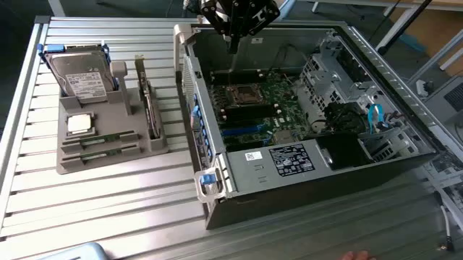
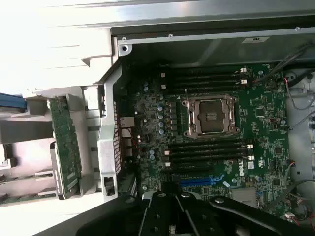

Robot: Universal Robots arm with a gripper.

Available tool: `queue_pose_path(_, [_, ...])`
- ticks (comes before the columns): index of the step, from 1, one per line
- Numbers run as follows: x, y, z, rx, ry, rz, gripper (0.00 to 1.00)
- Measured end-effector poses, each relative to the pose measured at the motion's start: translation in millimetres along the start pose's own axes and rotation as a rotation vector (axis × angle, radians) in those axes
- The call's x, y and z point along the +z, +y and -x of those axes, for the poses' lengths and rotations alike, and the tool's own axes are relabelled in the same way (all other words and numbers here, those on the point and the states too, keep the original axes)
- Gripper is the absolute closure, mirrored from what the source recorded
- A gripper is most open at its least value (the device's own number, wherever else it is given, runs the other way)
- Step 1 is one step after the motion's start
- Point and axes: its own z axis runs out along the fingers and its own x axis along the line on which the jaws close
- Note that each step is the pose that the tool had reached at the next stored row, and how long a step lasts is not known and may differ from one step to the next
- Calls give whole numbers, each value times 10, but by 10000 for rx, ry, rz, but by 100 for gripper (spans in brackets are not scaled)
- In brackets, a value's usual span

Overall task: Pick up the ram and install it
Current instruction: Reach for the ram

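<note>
Two ram sticks lie in slots at the front of the grey holder tray (image 1: 108, 162) on the exterior view's left: one ram stick (image 1: 99, 142) and a second ram stick (image 1: 96, 155) just in front of it. My gripper (image 1: 231, 47) hangs over the far edge of the open computer case (image 1: 289, 179), well away from the tray, shut with nothing between its fingers. In the wrist view the gripper (image 2: 170, 196) looks down on the motherboard (image 2: 266, 113), with its empty processor socket (image 2: 211, 115) and black memory slots (image 2: 204, 78) on either side.
The tray also holds a hard drive (image 1: 83, 76), a square silver processor (image 1: 79, 123) and an upright green expansion card (image 1: 149, 105), also seen as the expansion card (image 2: 65, 142). Drive cages and cables (image 1: 376, 116) fill the case's right. A person's fingertips (image 1: 354, 255) show at the front edge.
</note>
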Motion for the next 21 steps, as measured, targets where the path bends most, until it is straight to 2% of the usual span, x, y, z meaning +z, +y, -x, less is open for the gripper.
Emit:
queue_pose_path(13, [0,-1,-13,2,-1,1,90])
queue_pose_path(21, [-4,-12,-157,0,0,0,90])
